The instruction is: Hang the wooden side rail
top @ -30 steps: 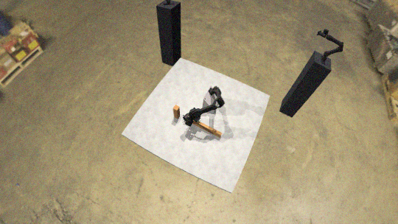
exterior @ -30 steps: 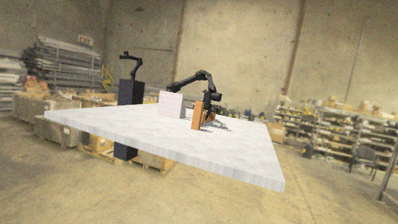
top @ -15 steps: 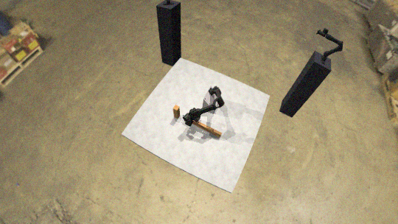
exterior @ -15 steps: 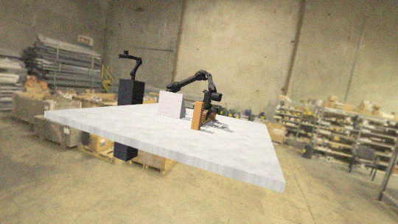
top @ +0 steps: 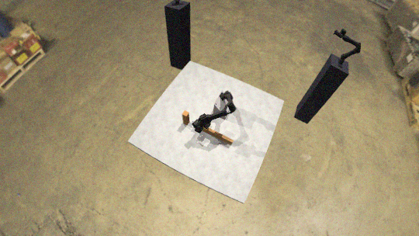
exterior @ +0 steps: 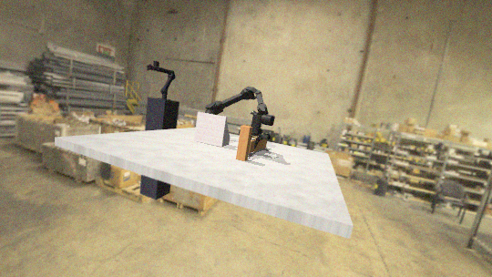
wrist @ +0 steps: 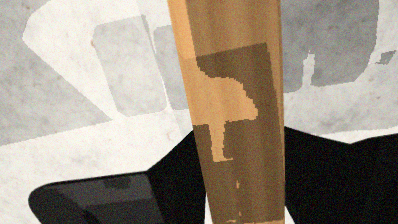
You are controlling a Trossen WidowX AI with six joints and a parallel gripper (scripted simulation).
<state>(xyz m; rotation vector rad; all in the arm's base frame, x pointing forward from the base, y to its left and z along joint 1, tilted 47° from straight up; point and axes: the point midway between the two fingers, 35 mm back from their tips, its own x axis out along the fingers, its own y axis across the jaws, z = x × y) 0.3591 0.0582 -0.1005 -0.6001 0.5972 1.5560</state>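
The wooden side rail (top: 219, 136) (wrist: 232, 100) is a long light-brown bar lying across the middle of the white table top (top: 229, 171). My gripper (top: 201, 125) (exterior: 258, 138) is shut on the rail near its left end. The headboard post (top: 185, 116) (exterior: 243, 143) is a short upright orange-brown block a little to the left of the gripper; the rail's end is close to it but apart. In the wrist view the rail runs up the middle of the picture between my dark fingers. The hooks, the slot and the pins cannot be made out.
Two tall dark pillars stand off the table, one at the back corner (top: 178, 32) and one to the right (top: 321, 88) carrying a small camera arm. A white block (exterior: 210, 128) stands on the table behind the post. Pallets and shelves lie far off.
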